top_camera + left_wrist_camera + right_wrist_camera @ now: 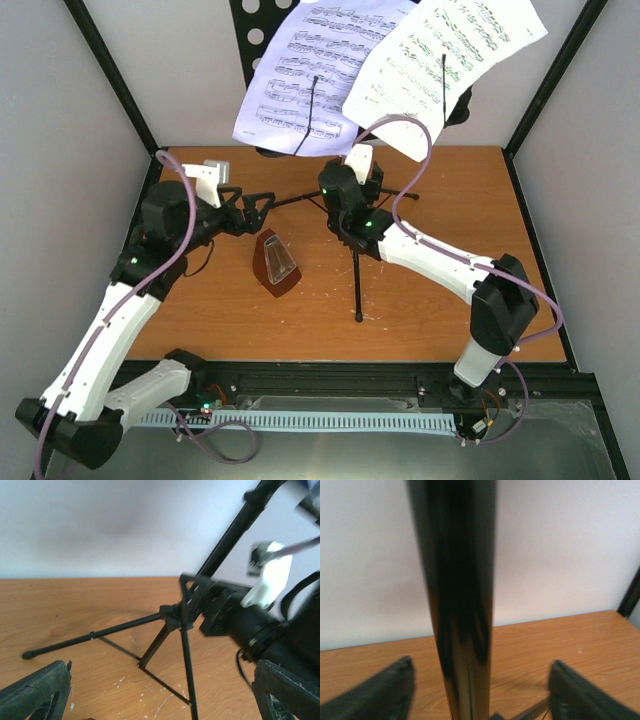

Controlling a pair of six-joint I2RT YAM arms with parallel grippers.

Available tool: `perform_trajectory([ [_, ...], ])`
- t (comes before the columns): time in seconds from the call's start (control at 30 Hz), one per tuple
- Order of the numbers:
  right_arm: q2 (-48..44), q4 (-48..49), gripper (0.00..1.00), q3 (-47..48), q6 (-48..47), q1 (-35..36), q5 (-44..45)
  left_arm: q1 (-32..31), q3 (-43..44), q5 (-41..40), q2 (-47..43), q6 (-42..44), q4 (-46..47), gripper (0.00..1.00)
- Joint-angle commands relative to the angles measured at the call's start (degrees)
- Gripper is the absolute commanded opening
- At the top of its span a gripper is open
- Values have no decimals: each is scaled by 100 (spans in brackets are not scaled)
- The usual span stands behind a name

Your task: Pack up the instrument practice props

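Observation:
The black music stand [357, 285] stands on its tripod mid-table, and its perforated desk [252, 28] carries two white sheet-music pages [310, 75] [450, 60]. My right gripper [482, 680] is open around the stand's pole [460, 605], with a gap on each side of it. It sits at the tripod hub in the top view, right gripper [342, 195]. The red-brown metronome [275, 262] lies on its back left of the front leg. My left gripper [258, 207] is wide open and empty, just left of the hub and facing the tripod legs [172, 617].
The wooden table [450, 230] is boxed in by grey walls and black frame posts. The stand's three legs spread left, right and toward the near edge. A purple cable loops from the right arm [415, 150] beside the stand.

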Motion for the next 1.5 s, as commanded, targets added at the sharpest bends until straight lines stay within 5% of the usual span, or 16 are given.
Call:
perform_trajectory([
  [0.0, -545, 179, 92, -634, 267, 0, -485, 45, 255, -7, -431, -361, -114, 99],
  [0.37, -2527, 212, 100, -2653, 218, -2, -3164, 150, 2153, 671, 489, -443, -491, 99],
  [0.57, -3317, -842, 100, -2508, 35, -2, -4934, 1251, 2243, 1806, 647, -844, -125, 99],
  [0.73, -3353, -1855, 99, -1577, -240, -2, -6744, 1618, 1944, 3179, 781, -1301, 593, 98],
  [0.97, -2915, -2310, 96, 234, 305, -143, -8056, 1618, 2411, 3756, 981, -890, 313, 86],
  [1.37, -1550, -2534, 91, 2443, 1370, -859, -7972, 1618, 3035, 3440, 1474, -347, -405, 55],
  [1.47, -1290, -2519, 89, 2801, 1429, -888, -7884, 1616, 3106, 3465, 1563, -264, -481, 39],
])
